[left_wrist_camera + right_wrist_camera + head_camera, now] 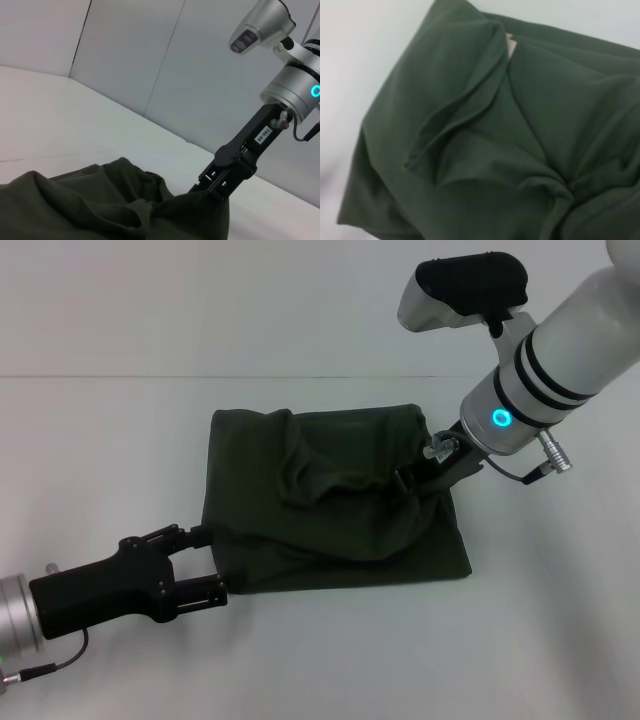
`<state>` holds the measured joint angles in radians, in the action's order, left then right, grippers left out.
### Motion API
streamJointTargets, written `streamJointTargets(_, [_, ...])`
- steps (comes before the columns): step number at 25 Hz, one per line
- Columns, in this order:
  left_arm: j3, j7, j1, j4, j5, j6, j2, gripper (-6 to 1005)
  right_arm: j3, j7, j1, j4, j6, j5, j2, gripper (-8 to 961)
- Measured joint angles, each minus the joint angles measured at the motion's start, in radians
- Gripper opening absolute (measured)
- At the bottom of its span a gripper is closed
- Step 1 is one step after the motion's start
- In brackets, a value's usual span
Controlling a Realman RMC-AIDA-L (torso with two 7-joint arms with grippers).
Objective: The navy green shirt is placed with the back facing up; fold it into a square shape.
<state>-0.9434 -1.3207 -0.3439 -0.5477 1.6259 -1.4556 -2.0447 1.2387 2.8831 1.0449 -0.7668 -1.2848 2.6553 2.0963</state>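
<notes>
navy green shirt lies on the white table, bunched into a rough rectangle near the table's middle, rumpled folds heaped toward its far half, flatter layer along the near edge; right gripper comes in from the far right, fingers still wide open, starting to close on a gather of cloth at the shirt's right side, fabric pulled up into a small peak there; left wrist view shows the same gripper, black fingers down in the raised cloth; right wrist view fills with dark green folds converging to a knot, a small pale patch showing at one fold edge; left gripper low at near left, fingers spread, one finger touching the shirt's left edge, the other just beside its near-left corner, nothing clamped.
</notes>
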Motion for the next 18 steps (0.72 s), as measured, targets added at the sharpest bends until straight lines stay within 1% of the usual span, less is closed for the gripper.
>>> streamJointTargets(3, [0.0, 0.0, -0.003, 0.0, 0.0, 0.0, 0.0, 887, 0.0, -0.007, 0.0, 0.0, 0.005, -0.025, 0.0, 699])
streamJointTargets(8, [0.0, 0.0, -0.006, 0.0, 0.0, 0.0, 0.0, 887, 0.004, -0.008, 0.0, 0.008, 0.014, -0.031, 0.0, 578])
streamJointTargets(18, [0.0, 0.0, -0.008, 0.0, 0.0, 0.006, 0.001, 888, 0.011, -0.011, -0.011, 0.002, 0.014, -0.03, 0.001, 446])
